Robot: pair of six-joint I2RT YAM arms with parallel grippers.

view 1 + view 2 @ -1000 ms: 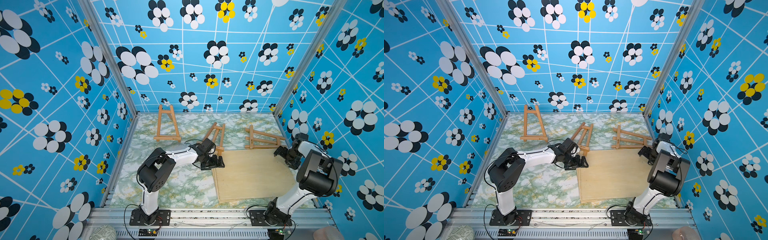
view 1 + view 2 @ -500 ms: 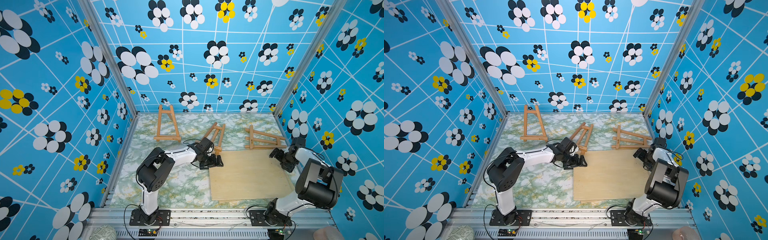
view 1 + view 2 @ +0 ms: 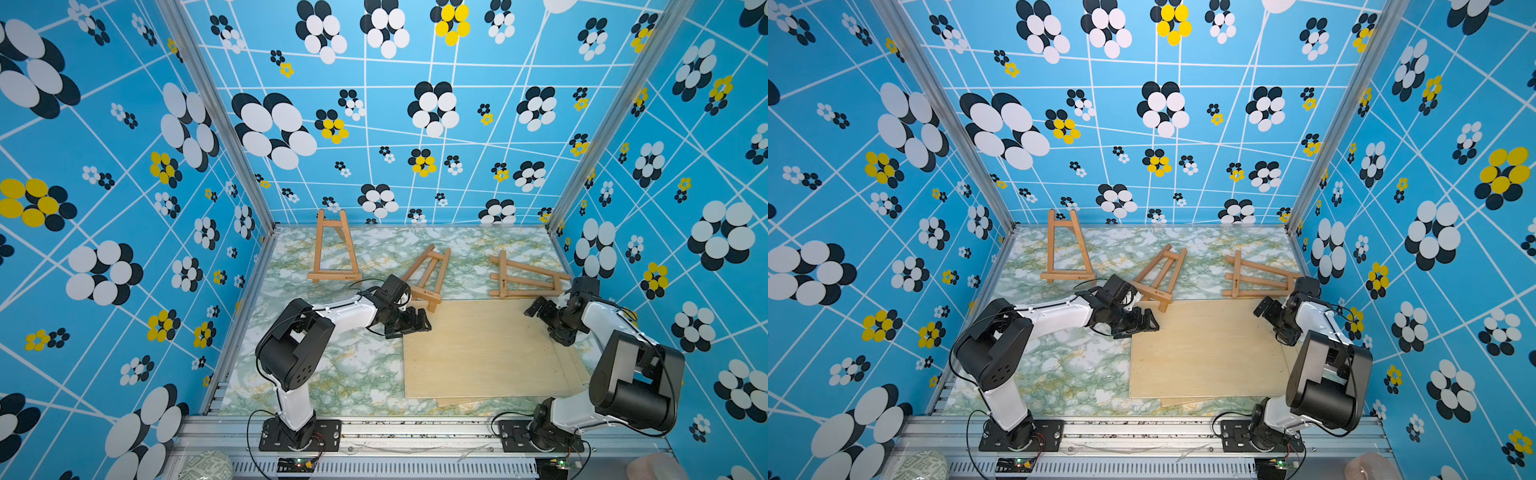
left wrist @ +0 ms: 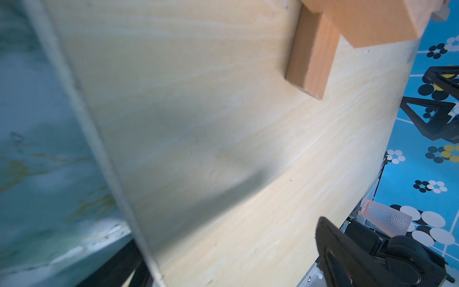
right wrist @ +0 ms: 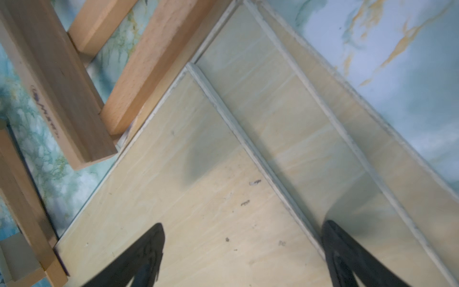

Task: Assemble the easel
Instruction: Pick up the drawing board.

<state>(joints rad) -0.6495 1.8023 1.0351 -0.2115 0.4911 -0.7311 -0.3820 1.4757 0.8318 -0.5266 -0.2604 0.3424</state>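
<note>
The left hand [image 3: 417, 325] has its fingers spread wide and grips nothing. It sits low at the left edge of the top board [image 3: 482, 353], which is the uppermost of a loose stack of thin wooden sheets on the marbled table [image 3: 332, 374]. In the left wrist view one finger [image 4: 347, 258] hangs over the board's face. A dark blurred shape lies off the edge on the table side, and whether the hand touches the wood cannot be told.

Just beyond this hand lies the middle easel [image 3: 428, 274], folded and flat. Its bottom bar is closest to the hand, and one leg end [image 4: 310, 64] rests on the board's far corner. Farther off, past the hand's wrist and toward the back wall, a second easel [image 3: 332, 249] stands upright on the table, well apart from the fingers.

The right hand [image 3: 544, 322] is also fully open and empty. It is over the opposite edge of the stack, and its two dark fingers [image 5: 141, 253] are spread above the staggered edges of three sheets. Just beyond it the third easel [image 3: 523, 276] lies flat, and its nearest rail [image 5: 154, 62] runs along the far edge of the boards.
</note>
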